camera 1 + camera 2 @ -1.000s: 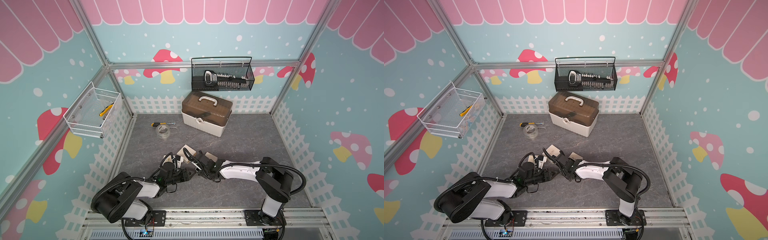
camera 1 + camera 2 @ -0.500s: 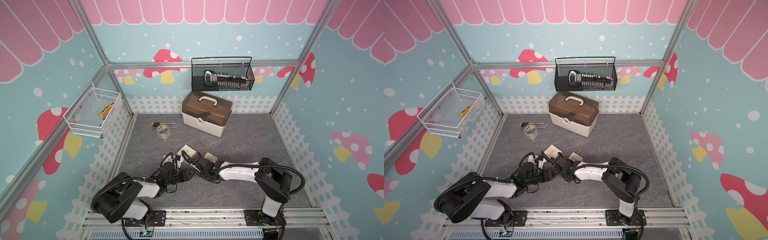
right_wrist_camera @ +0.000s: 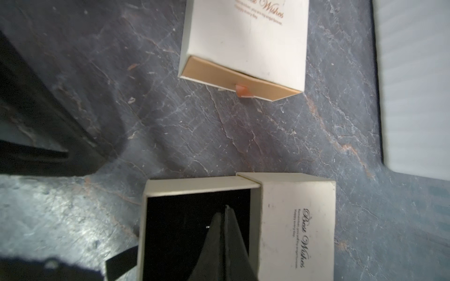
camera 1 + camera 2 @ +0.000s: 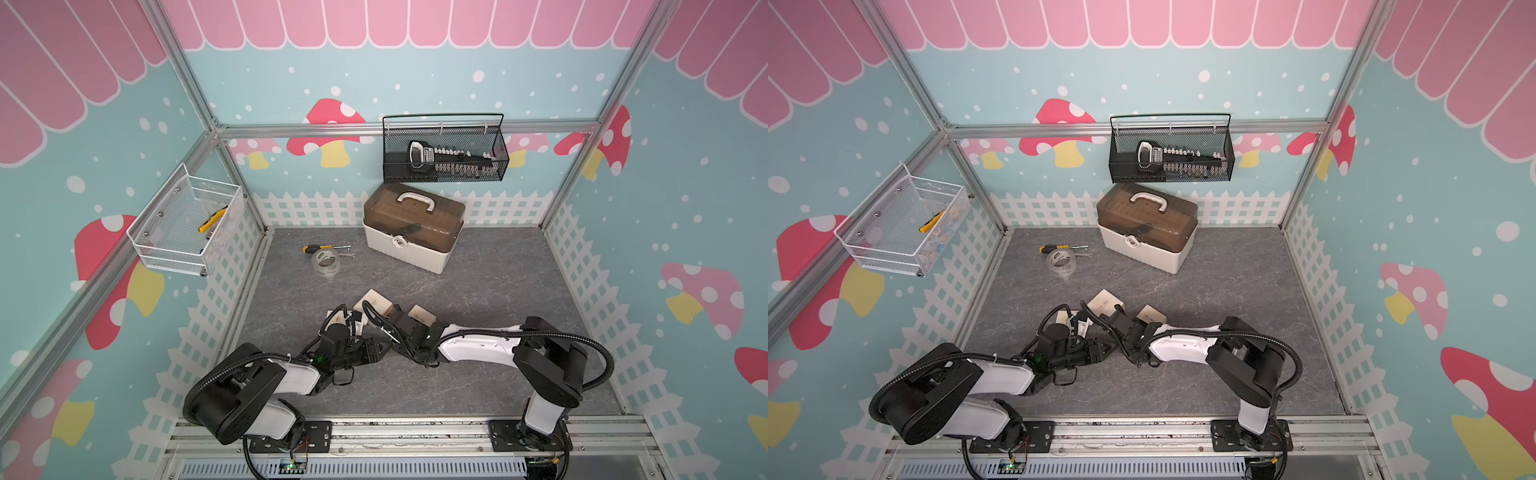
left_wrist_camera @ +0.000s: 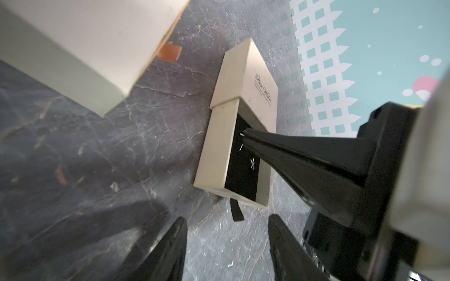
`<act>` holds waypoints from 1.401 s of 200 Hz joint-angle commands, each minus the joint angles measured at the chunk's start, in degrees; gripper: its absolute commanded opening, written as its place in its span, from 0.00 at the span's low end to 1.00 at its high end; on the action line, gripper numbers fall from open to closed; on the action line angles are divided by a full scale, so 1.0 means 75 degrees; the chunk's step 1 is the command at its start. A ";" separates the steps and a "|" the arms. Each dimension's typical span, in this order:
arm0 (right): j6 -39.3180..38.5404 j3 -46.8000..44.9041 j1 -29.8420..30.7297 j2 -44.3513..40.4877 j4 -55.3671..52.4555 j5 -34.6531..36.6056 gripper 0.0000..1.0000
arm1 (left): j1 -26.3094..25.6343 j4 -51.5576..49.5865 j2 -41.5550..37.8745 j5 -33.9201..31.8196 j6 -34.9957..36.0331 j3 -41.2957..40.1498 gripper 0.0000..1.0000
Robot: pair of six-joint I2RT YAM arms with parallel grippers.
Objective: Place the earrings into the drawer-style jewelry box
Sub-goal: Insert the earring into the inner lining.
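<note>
Two earrings [image 5: 252, 163] are what this is about, and both look to be at the jewelry box [image 5: 258, 80] already. Its drawer [image 5: 214, 150] is pulled out of the cream sleeve, and one of them, a tiny silvery star, lies on the black lining inside. Just beside it, toward the sleeve, is a thin bright pin [image 5: 241, 146], which I take for the second one's stem. The right gripper [image 3: 226, 214] pokes down into the drawer with its jaws pressed together. A glint sits at the very tip, but I can't tell whether anything is pinched there. The left gripper [image 5: 227, 217] hovers in front of the drawer, near its black pull tab [image 5: 236, 214], jaws spread and empty. A second cream box [image 3: 243, 43] lies near the jewelry box, apart from it. From where I stand these things must weigh next to nothing: stiff, slick metal, easy to flick away or bend at the pin. I'd take hold across the stem with the very tips, let go low over the lining, and mind that the light card box may slide when the drawer is pushed.
</note>
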 commanded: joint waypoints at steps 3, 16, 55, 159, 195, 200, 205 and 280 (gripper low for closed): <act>0.0000 -0.0019 0.0006 -0.0253 0.0024 0.0092 0.00 | -0.0009 0.0019 0.0115 0.0149 0.0149 0.0194 0.54; 0.0004 -0.0025 -0.0019 -0.0226 0.0023 0.0113 0.00 | -0.0037 0.0023 0.0159 0.0146 0.0149 0.0228 0.54; -0.0048 0.0022 -0.0043 -0.0033 0.0018 0.0228 0.00 | -0.0115 0.0097 0.0343 0.0153 0.0136 0.0357 0.53; -0.0038 0.0174 -0.0083 0.0307 0.0062 0.0058 0.00 | -0.0141 0.0394 0.0643 0.0132 0.0079 0.0311 0.47; 0.0000 0.0186 -0.0083 0.0346 0.0092 -0.0054 0.00 | -0.0133 0.0375 0.0643 0.0129 0.0088 0.0311 0.46; -0.0006 0.0187 -0.0088 0.0351 0.0101 -0.0066 0.00 | -0.0136 0.0365 0.0641 0.0129 0.0088 0.0311 0.46; -0.0001 0.0182 -0.0087 0.0364 0.0094 -0.0071 0.00 | -0.0134 0.0365 0.0654 0.0117 0.0091 0.0311 0.46; -0.0036 -0.0019 -0.0085 0.0322 0.0087 -0.0369 0.00 | -0.0127 0.0294 0.0859 0.0107 0.0114 0.0389 0.43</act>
